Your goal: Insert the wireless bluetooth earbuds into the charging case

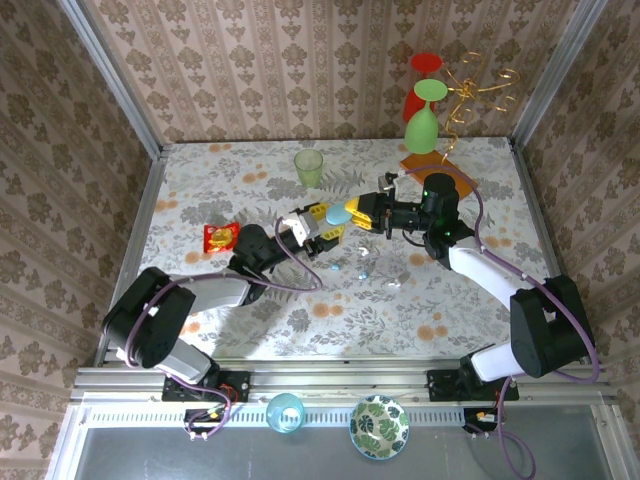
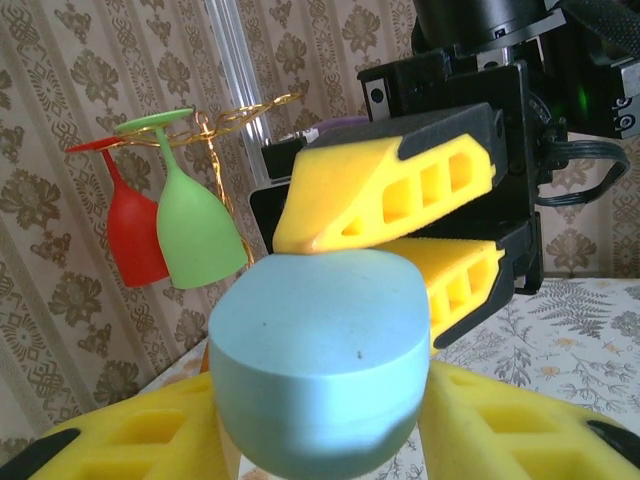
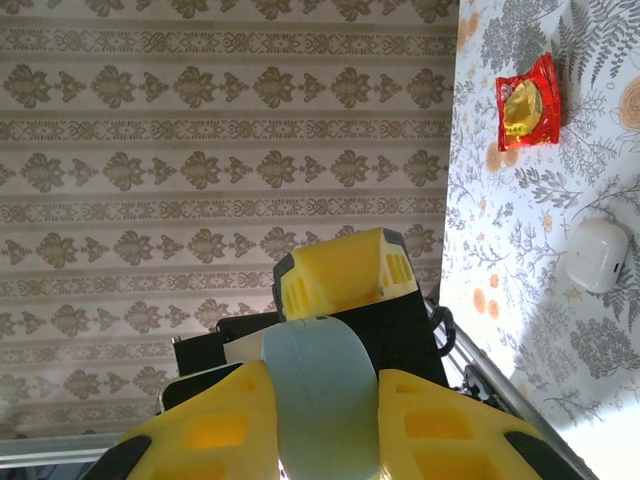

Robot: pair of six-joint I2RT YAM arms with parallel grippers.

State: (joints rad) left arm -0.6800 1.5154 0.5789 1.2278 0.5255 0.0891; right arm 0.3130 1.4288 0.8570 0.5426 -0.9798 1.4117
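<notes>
The left tool (image 1: 328,224) is part open around, and the right tool (image 1: 358,209) clenches, the pale-blue charging case (image 1: 338,213), raised near the green cup (image 1: 309,167).

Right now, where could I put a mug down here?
Free: the far-left corner beyond the red packet, left of the green cup; also the near-edge middle of the table. Crowded: mid-table, around the pale-blue case and earbuds.

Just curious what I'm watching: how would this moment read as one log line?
left end effector: part open around pale-blue case | right end effector: shut on same case | earbuds: loose on table
</notes>
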